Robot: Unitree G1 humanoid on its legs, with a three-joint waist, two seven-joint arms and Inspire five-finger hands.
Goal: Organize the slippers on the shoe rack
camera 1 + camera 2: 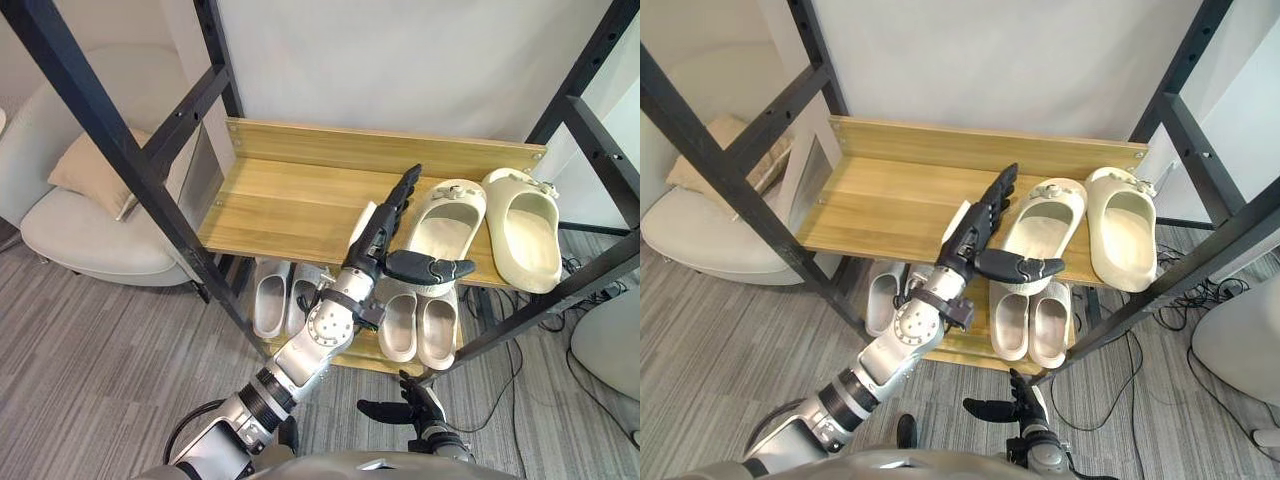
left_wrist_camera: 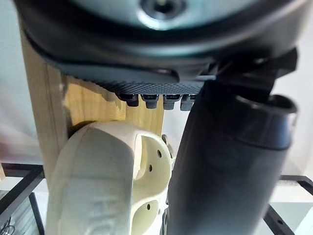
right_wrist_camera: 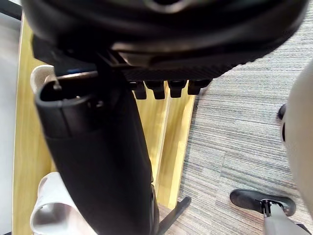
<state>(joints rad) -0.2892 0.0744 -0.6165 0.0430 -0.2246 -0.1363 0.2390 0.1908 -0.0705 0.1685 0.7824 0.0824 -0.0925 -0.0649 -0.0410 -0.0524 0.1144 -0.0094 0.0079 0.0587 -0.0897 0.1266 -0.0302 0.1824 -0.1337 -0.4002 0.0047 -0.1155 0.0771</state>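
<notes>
A cream slipper (image 1: 445, 225) lies beside its mate (image 1: 525, 235) right of centre on the upper shelf (image 1: 280, 200), probably light, springy, smooth foam, best pinched at the heel rim; the left hand (image 1: 378, 238) lies alongside, fingers straight, thumb spread over its heel; the right hand (image 1: 410, 408) hangs relaxed at bottom.

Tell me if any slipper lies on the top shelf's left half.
No: the left cream slipper and the right cream slipper both lie on the right half of the top shelf; its left half is bare.
</notes>
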